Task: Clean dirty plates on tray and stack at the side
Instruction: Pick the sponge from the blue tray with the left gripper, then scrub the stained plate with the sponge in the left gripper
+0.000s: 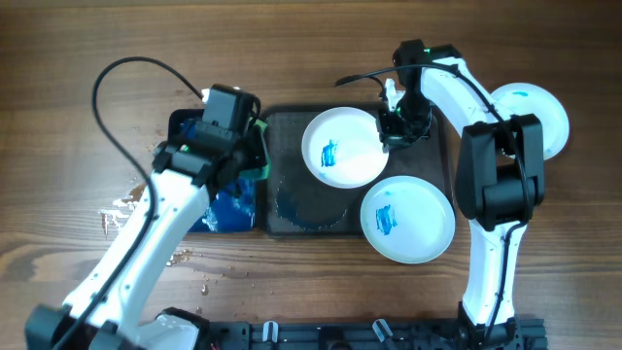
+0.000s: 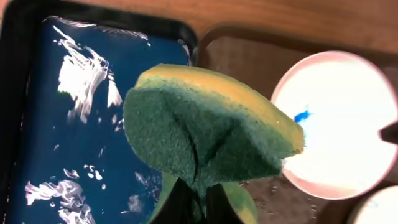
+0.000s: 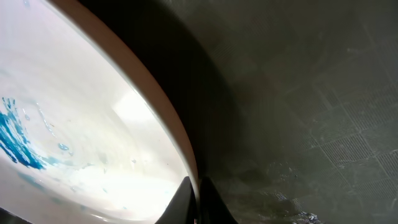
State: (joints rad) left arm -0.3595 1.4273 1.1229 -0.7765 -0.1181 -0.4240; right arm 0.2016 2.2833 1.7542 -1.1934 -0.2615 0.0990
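On the dark grey tray point(image 1: 292, 209) lies a white plate point(image 1: 342, 148) with a blue smear. My right gripper point(image 1: 394, 126) is shut on its right rim. In the right wrist view the rim of that plate point(image 3: 74, 112) is pinched between the fingers of the right gripper point(image 3: 198, 199) above the tray floor point(image 3: 311, 124). A second smeared plate point(image 1: 408, 220) overlaps the tray's lower right corner. A third plate point(image 1: 530, 117) rests on the table at the right. My left gripper point(image 2: 198, 202) is shut on a green-and-yellow sponge point(image 2: 205, 124), just left of the held plate point(image 2: 342, 124).
A smaller deep-blue tray point(image 1: 228, 209) holding foamy water sits left of the grey tray, under my left wrist. Water drops point(image 1: 121, 209) are spattered on the wooden table to its left. The right arm's elbow point(image 1: 496, 180) stands between the second and third plates.
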